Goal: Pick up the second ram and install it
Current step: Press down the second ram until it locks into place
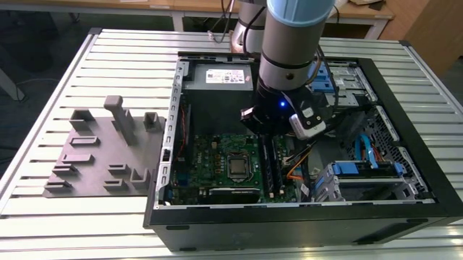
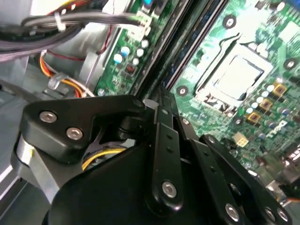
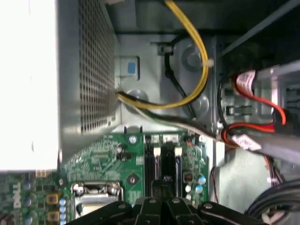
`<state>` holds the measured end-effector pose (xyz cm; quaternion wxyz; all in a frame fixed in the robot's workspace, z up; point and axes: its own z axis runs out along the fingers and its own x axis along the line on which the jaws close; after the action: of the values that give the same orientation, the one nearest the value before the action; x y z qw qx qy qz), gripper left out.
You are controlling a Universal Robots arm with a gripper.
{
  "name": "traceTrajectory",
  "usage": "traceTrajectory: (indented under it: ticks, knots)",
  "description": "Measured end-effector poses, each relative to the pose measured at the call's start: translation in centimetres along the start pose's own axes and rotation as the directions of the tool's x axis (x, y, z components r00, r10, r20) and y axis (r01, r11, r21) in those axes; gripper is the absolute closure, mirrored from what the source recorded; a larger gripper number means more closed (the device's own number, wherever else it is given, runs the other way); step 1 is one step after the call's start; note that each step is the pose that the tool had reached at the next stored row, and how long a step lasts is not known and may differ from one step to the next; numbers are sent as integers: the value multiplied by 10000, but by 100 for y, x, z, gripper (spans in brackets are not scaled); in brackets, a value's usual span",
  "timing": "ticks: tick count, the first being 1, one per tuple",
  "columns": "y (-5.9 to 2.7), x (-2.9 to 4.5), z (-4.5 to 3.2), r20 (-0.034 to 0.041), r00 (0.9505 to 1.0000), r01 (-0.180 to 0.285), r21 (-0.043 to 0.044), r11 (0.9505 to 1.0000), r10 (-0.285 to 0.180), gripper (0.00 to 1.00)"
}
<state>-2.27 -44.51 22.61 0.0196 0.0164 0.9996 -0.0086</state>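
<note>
My gripper (image 1: 274,130) hangs inside the open computer case (image 1: 405,135), low over the far end of the green motherboard's (image 1: 217,157) long black memory slots (image 1: 272,162). In both wrist views its black fingers (image 3: 164,183) stand close together with no gap, tips just over the slots' end (image 2: 161,96). A dark blue-black stick, which I take for the second ram (image 3: 177,161), lies seated along the slot nearer the processor socket (image 3: 96,192). Whether the fingertips touch it is hidden by the linkage.
A grey tray (image 1: 87,162) with plastic blocks lies at the exterior view's left of the case. The power supply (image 1: 220,78) fills the case's far corner. Yellow, orange and red cables (image 3: 197,84) and blue drive cages (image 1: 361,168) crowd the side beyond the slots.
</note>
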Motion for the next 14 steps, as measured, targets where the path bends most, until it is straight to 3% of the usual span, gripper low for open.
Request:
traceTrajectory:
  ticks: [14]
  knots:
    - [-490,-12,68,0,10000,10,254,9997,-10,89]
